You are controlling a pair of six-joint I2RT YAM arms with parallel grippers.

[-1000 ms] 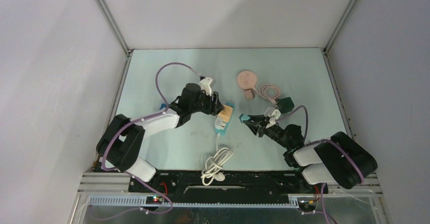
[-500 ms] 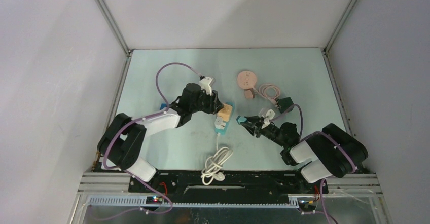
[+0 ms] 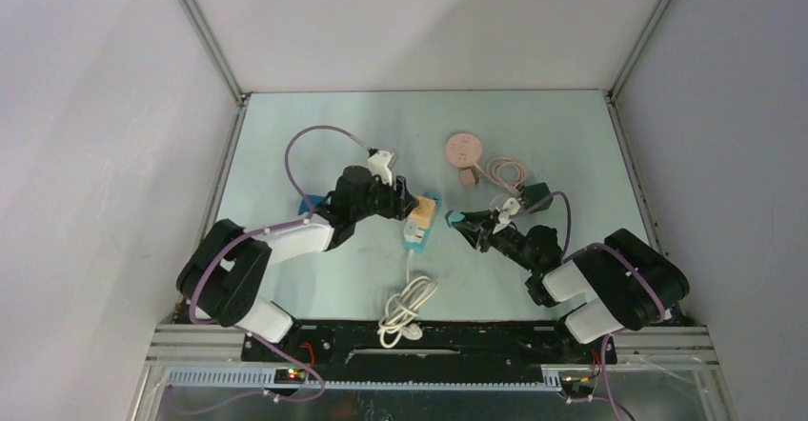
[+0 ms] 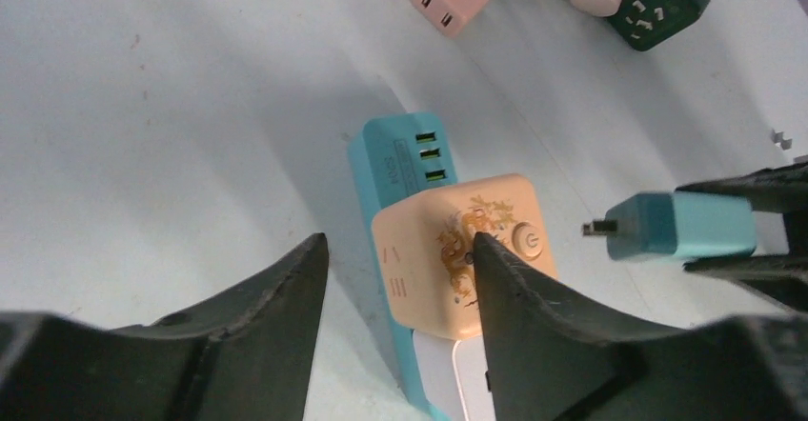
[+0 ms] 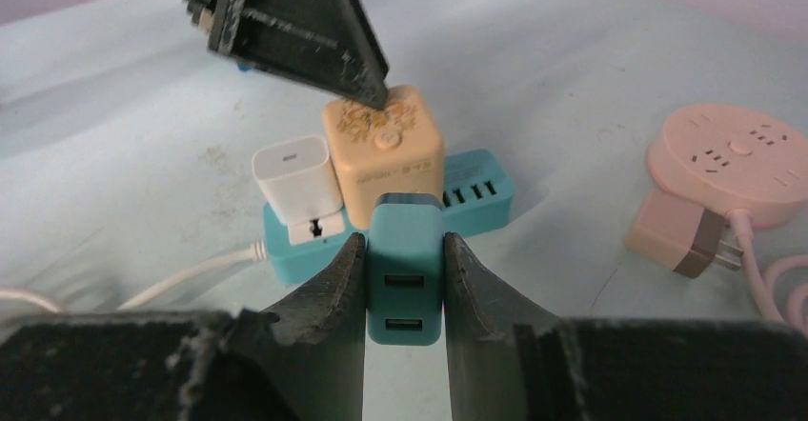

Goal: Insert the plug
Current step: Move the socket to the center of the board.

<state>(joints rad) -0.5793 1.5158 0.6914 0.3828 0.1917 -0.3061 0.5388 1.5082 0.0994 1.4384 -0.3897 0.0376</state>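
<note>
The right gripper (image 5: pixel 405 250) is clamping the teal plug (image 5: pixel 405 292) prongs-first toward the power strip (image 4: pixel 395 150) — the left gripper (image 4: pixel 397 242), jaws apart, is seemingly steadying it.

You look down on a pale green table (image 3: pixel 572 126), closed in on three sides by plain white panels. A back wall (image 3: pixel 419 21) stands beyond its far edge, and a left wall (image 3: pixel 95 154) and a right wall (image 3: pixel 729 107) run along its sides. Aluminium posts (image 3: pixel 204 30) rise from its two far corners. At its near edge you see a black rail (image 3: pixel 457 335) and, in front of it, a grey slotted cable duct (image 3: pixel 400 379). The light is soft, and shadows on the table are faint.
</note>
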